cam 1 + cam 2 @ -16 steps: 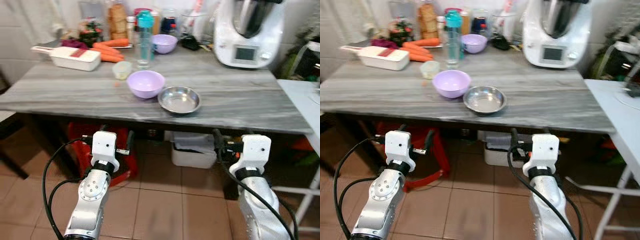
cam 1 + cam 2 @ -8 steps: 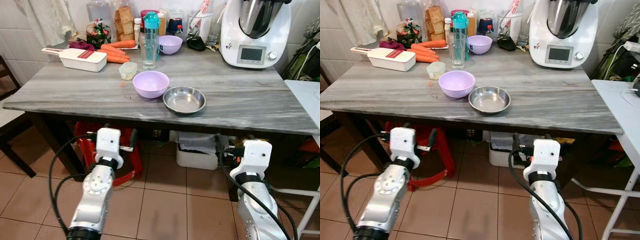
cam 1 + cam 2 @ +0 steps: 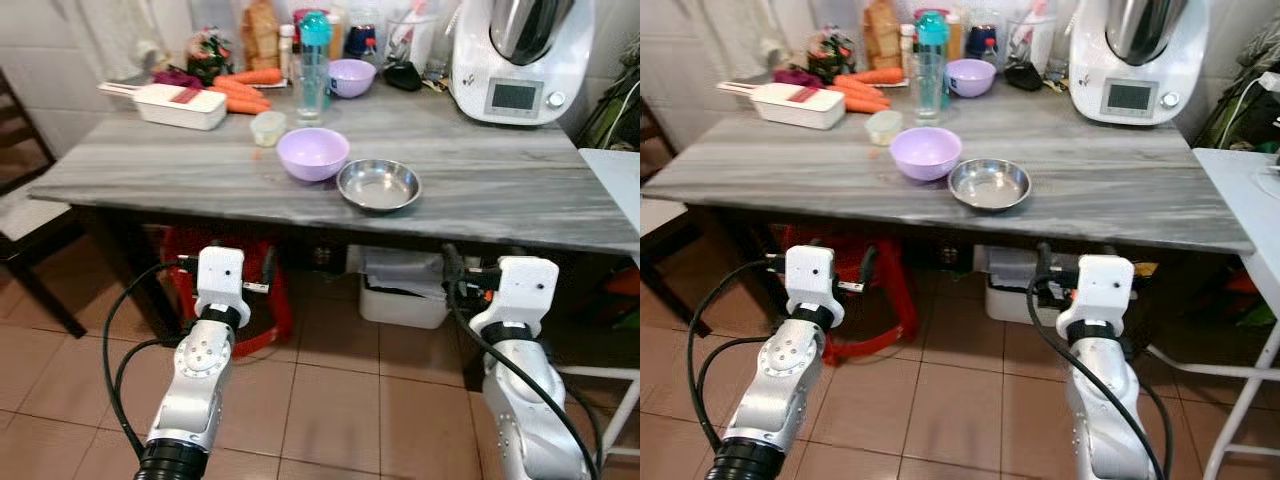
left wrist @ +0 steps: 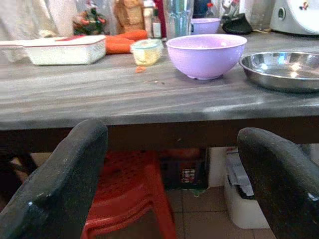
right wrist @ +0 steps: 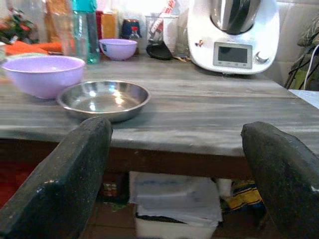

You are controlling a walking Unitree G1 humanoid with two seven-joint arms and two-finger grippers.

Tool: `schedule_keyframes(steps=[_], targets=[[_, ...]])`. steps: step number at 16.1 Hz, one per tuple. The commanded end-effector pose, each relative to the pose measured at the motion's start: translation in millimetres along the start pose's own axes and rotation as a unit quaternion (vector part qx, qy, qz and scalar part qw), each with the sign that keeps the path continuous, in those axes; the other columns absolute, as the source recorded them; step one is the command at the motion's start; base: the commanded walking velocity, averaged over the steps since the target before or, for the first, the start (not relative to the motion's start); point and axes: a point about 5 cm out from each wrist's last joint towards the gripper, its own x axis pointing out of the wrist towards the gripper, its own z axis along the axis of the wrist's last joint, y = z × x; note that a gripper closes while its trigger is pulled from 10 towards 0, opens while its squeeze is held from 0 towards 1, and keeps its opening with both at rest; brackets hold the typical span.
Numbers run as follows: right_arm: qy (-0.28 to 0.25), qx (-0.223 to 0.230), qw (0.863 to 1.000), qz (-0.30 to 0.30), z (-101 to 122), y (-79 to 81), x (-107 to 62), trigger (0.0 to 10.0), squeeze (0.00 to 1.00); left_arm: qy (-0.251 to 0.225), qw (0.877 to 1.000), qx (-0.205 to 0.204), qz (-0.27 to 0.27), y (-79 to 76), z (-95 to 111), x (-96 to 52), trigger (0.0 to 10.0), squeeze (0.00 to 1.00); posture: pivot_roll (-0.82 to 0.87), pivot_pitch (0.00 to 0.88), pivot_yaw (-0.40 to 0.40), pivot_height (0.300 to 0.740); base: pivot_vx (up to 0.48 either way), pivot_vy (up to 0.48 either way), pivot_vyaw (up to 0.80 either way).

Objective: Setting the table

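A lilac bowl (image 3: 313,153) and a shallow steel bowl (image 3: 378,185) sit side by side near the front of the grey marble table (image 3: 520,195). A second lilac bowl (image 3: 351,77) stands at the back. Both arms are held out in front of the table edge, higher than the tabletop. My left gripper (image 4: 169,169) is open with nothing between its fingers, and looks toward the lilac bowl (image 4: 205,55). My right gripper (image 5: 174,169) is also open and holds nothing, with the steel bowl (image 5: 103,99) ahead of it.
At the table's back stand a white kitchen machine (image 3: 520,60), carrots (image 3: 245,92), a white tray (image 3: 180,105), a glass (image 3: 310,88) and a small cup (image 3: 268,127). Under the table are a red stool (image 3: 250,300) and a white box (image 3: 405,290). A dark chair (image 3: 25,200) is left, a white side table (image 3: 615,180) right.
The whole picture has shifted as the camera moved. Both arms keep the same pose before the table, and nothing on the table has moved.
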Motion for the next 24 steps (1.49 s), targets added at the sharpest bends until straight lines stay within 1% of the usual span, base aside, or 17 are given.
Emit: schedule_keyframes(steps=[1,3,5,7,8,9,10,12,16,20,24], targets=[[-0.002,0.004,1.000,0.000,0.9,1.0,1.3,10.0,0.00,-0.004,1.000,0.002,0.003,0.4,2.0,1.2,10.0,0.00,-0.10,0.000,0.007,0.740,-0.277,0.000,0.00],[0.003,0.000,1.000,0.004,-0.5,5.4,0.1,10.0,0.00,-0.003,1.000,0.004,0.005,1.7,2.0,2.1,10.0,0.00,-0.10,0.000,0.011,0.740,-0.274,0.000,0.00],[0.014,-0.001,1.000,-0.011,-4.2,5.5,1.8,10.0,0.00,-0.011,1.000,0.011,-0.001,2.0,4.5,3.8,10.0,0.00,-0.10,0.000,0.018,0.740,0.000,0.000,0.00],[0.009,0.010,1.000,-0.005,-4.3,6.9,3.1,10.0,0.00,-0.012,1.000,0.011,-0.002,1.8,5.1,4.4,10.0,0.00,-0.09,0.000,0.019,0.740,0.000,0.000,0.00],[0.009,-0.003,1.000,0.005,-5.9,9.2,3.1,10.0,0.00,-0.018,1.000,0.002,-0.013,0.1,7.8,5.3,10.0,0.00,-0.09,0.000,0.020,0.740,0.000,0.000,0.00],[0.004,-0.006,1.000,0.004,-5.9,9.9,3.1,10.0,0.00,-0.021,1.000,-0.001,-0.020,-0.5,9.0,5.4,10.0,0.00,-0.09,0.000,0.022,0.740,0.000,0.000,0.00],[0.003,0.002,1.000,0.001,-6.7,10.2,3.1,10.0,0.00,-0.022,0.999,-0.003,-0.027,-1.5,9.7,5.8,10.0,0.00,-0.09,0.000,0.021,0.740,0.000,0.000,0.00],[0.018,0.017,1.000,0.004,-8.0,8.4,2.4,10.0,0.00,-0.022,0.999,-0.007,-0.038,-4.2,10.4,5.4,10.0,0.00,-0.08,0.000,0.019,0.740,0.000,0.000,0.00],[0.021,0.016,1.000,0.009,-8.5,7.3,1.8,10.0,0.00,-0.022,0.999,-0.011,-0.039,-4.9,10.2,5.6,10.0,0.00,-0.09,0.000,0.013,0.740,0.000,0.000,0.00],[0.024,0.013,0.999,0.017,-9.2,10.0,2.2,10.0,0.00,-0.020,0.999,-0.020,-0.044,-7.5,9.3,7.0,10.0,0.00,-0.09,0.000,0.010,0.740,0.000,-0.274,0.00],[0.020,0.014,1.000,0.013,-8.1,7.3,1.4,10.0,0.00,-0.021,0.998,-0.024,-0.045,-6.1,10.1,7.8,10.0,0.00,-0.09,0.000,0.008,0.740,0.000,-0.328,0.00]])
